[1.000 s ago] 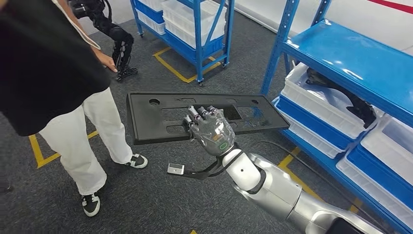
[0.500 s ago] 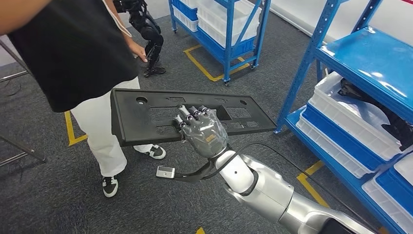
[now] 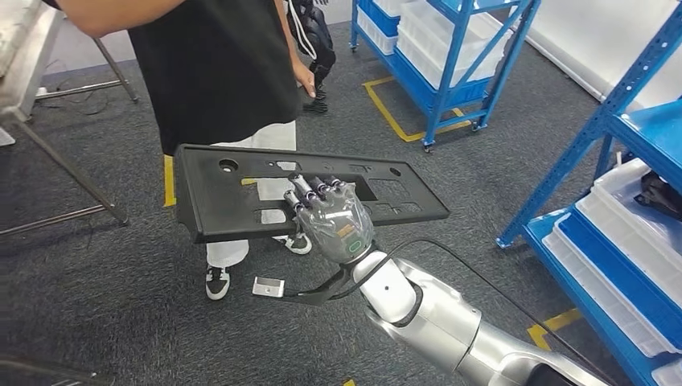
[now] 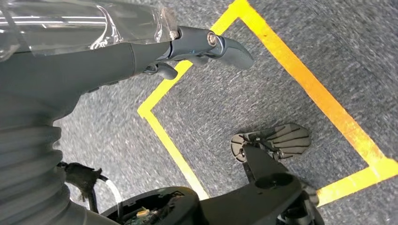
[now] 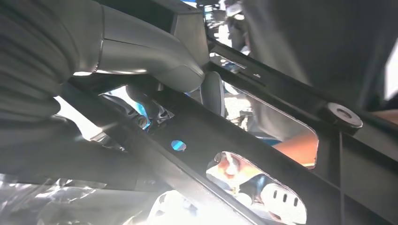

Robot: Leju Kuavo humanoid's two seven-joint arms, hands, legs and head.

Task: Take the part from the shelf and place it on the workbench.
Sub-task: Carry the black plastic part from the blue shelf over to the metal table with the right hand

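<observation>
The part [image 3: 233, 197] is a long flat black plastic panel with several cut-outs. My right hand [image 3: 334, 221] grips it from below at mid-length and carries it level above the floor, with the fingers [image 3: 315, 186] hooked over its top face. From underneath, in the right wrist view, the panel [image 5: 281, 154] crosses the picture with the grey thumb [image 5: 141, 51] pressed against it. My left hand [image 4: 94, 56] hangs over grey carpet with its fingers apart and nothing in it.
A person in a black shirt and white trousers [image 3: 217, 72] stands just behind the panel. A metal table [image 3: 20, 48] with slanted legs stands at the far left. Blue shelves with white bins stand at the back [image 3: 450, 48] and right [image 3: 635, 161]. Yellow tape [image 3: 394, 117] marks the floor.
The whole scene has slid to the right, so the camera has turned left. The metal table has come into view. The panel stays in my right hand.
</observation>
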